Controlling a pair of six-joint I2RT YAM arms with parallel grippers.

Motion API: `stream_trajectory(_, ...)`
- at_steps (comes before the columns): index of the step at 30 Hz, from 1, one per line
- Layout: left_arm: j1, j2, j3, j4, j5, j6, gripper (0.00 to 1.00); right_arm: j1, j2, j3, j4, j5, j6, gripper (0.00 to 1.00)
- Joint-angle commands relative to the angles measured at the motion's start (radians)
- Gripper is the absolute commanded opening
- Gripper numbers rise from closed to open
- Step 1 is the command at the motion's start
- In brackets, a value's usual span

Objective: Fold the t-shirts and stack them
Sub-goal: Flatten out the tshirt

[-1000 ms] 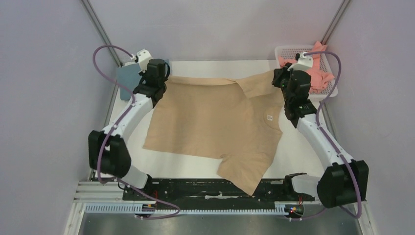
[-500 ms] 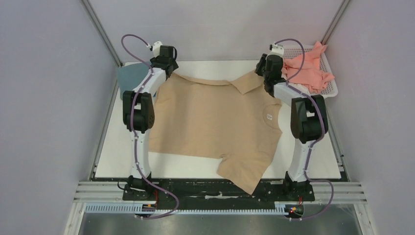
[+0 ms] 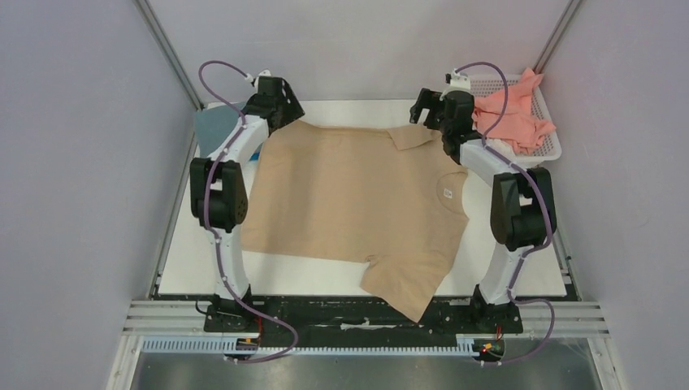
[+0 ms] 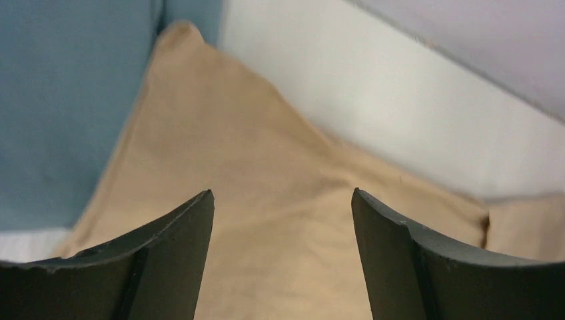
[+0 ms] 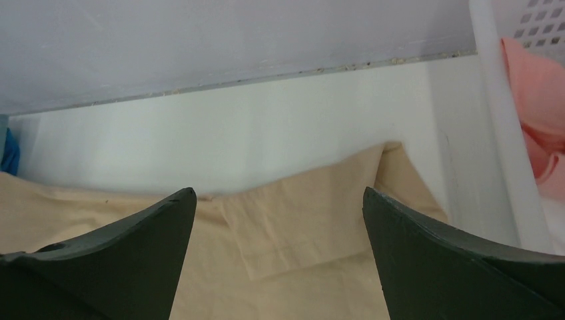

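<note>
A beige-tan t-shirt lies spread flat on the white table, its near sleeve hanging over the front edge. My left gripper hovers open over the shirt's far-left corner, with nothing between its fingers. My right gripper is open above the far sleeve, also empty. A folded grey-blue t-shirt lies at the far left, beside the beige corner. Salmon-pink t-shirts sit crumpled in the basket.
The white lattice basket stands at the far right corner, its wall close to my right gripper. Grey walls close in the table at the back and sides. A sliver of bright blue cloth shows at the far left.
Both grippers have gone from shut to open and let go of the beige shirt's far edge. Both arms stretched toward the back, and the shirt now lies flatter.
</note>
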Motion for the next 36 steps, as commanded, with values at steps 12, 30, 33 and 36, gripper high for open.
stream_trajectory(12, -0.423, -0.409, -0.681, 0.218, 0.149, -0.032, 0.83, 0.045, 0.042, -0.076, -0.109, -0.071, 0.145, 0.98)
stream_trajectory(30, -0.517, -0.343, -0.979, 0.281, 0.159, -0.071, 0.82, 0.045, 0.383, 0.240, 0.079, -0.054, 0.201, 0.98)
stream_trajectory(33, -0.517, -0.328, -1.006, 0.303, 0.181, -0.075, 0.82, 0.045, 0.489, 0.378, 0.142, -0.038, 0.217, 0.98)
stream_trajectory(36, -0.518, -0.318, -1.007, 0.316, 0.210, -0.077, 0.82, 0.045, 0.627, 0.570, 0.241, 0.025, 0.246, 0.98)
